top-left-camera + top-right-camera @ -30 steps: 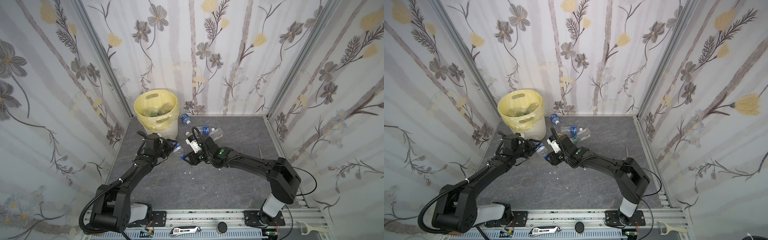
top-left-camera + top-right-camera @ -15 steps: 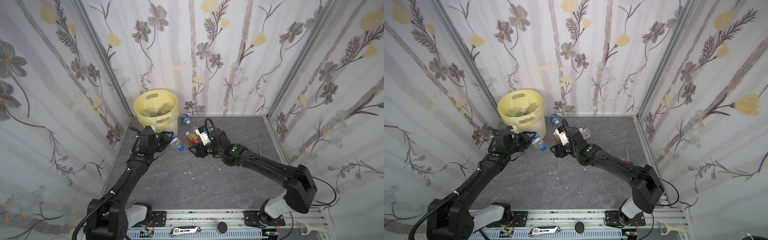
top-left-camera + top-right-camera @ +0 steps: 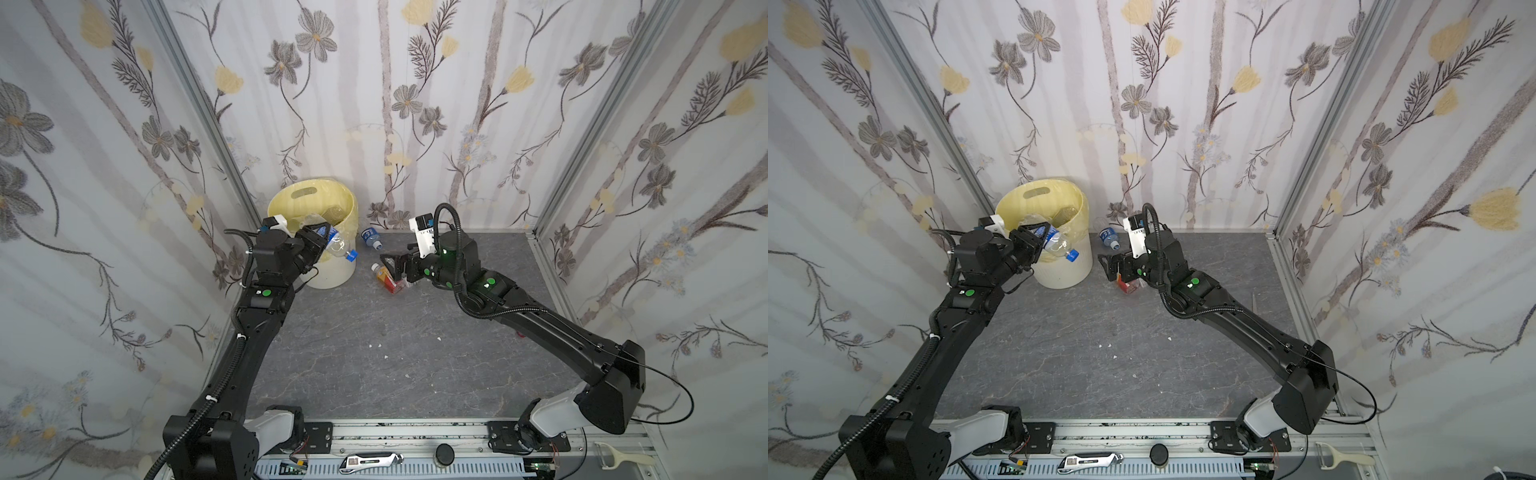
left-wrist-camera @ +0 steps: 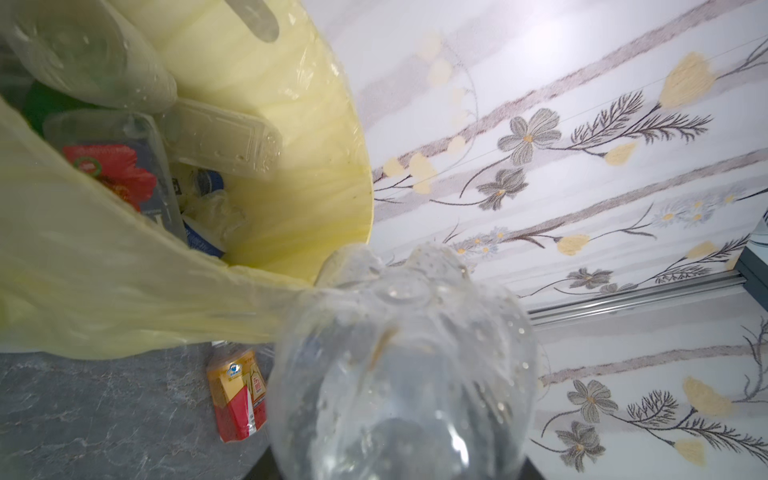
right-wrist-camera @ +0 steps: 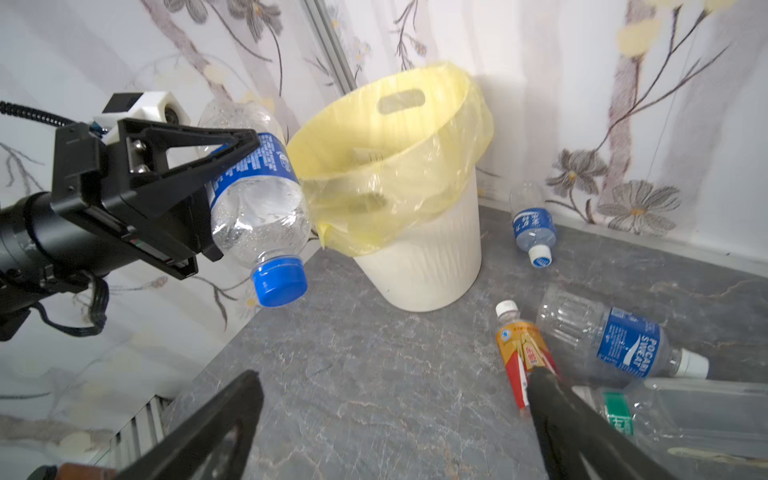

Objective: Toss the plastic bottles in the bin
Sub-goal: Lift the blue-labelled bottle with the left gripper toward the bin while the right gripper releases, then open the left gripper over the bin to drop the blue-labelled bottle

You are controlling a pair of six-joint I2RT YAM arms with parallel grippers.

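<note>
My left gripper (image 3: 321, 240) is shut on a clear plastic bottle (image 3: 337, 246) with a blue label and blue cap (image 5: 279, 281). It holds the bottle tilted, cap down, against the near rim of the bin (image 3: 334, 272), a cream ribbed basket with a yellow liner (image 5: 386, 166). In the left wrist view the bottle (image 4: 399, 374) hides the jaws, and several bottles lie inside the bin (image 4: 291, 174). My right gripper (image 3: 392, 264) is open well above the floor, with only bare floor between its fingers (image 5: 557, 411). An orange-red labelled bottle (image 5: 521, 353) lies below one fingertip.
A blue-labelled bottle (image 3: 371, 239) lies by the back wall beside the bin. Another blue-labelled bottle (image 5: 615, 340) and a clear green-labelled container (image 5: 673, 415) lie under the right arm. White crumbs (image 3: 376, 345) dot the floor. Patterned walls close in three sides.
The left arm has lifted its bottle from the floor up to the bin's rim. The right gripper has moved towards the back wall and opened wide; the orange-red bottle now lies below it.
</note>
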